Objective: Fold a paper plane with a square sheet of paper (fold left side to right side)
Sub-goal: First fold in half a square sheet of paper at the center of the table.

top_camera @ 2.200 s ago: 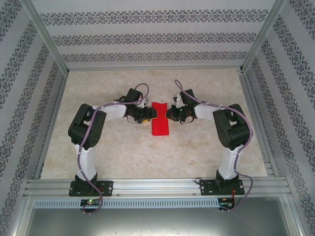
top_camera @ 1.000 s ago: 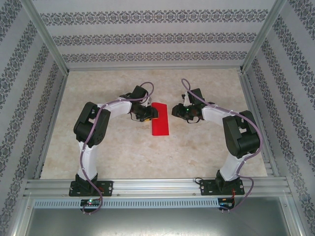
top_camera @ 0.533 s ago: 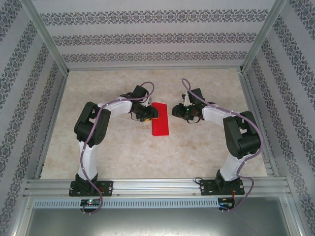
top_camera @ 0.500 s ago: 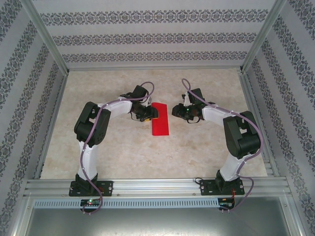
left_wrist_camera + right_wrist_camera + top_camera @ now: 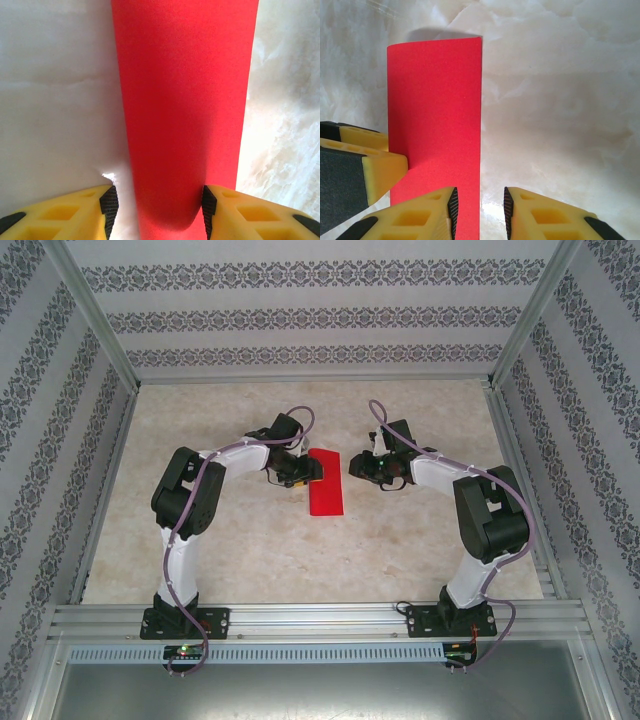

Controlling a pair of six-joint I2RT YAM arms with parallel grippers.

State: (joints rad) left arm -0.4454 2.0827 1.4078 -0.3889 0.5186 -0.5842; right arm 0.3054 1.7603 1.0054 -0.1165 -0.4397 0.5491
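The square sheet of paper (image 5: 326,490) lies on the table as a narrow red rectangle, folded in half lengthwise. My left gripper (image 5: 312,472) is at its upper left edge. In the left wrist view the red strip (image 5: 185,100) runs between the jaws of the left gripper (image 5: 157,200), which stand open astride it. The right pad is at the paper's rounded edge and the left pad is clear of it. My right gripper (image 5: 352,466) hovers just right of the sheet, open with a narrow gap (image 5: 479,202). The paper's straight edge (image 5: 435,110) lies below that gap.
The marbled beige table (image 5: 250,550) has free room in front of and behind the paper. Aluminium rails (image 5: 300,618) frame it and patterned walls close in three sides. A yellow finger (image 5: 370,165) of the left gripper reaches in from the left in the right wrist view.
Compared with two seconds ago, the right gripper has drawn back to the right off the paper, and the sheet lies flatter. Over the last second nothing has visibly moved.
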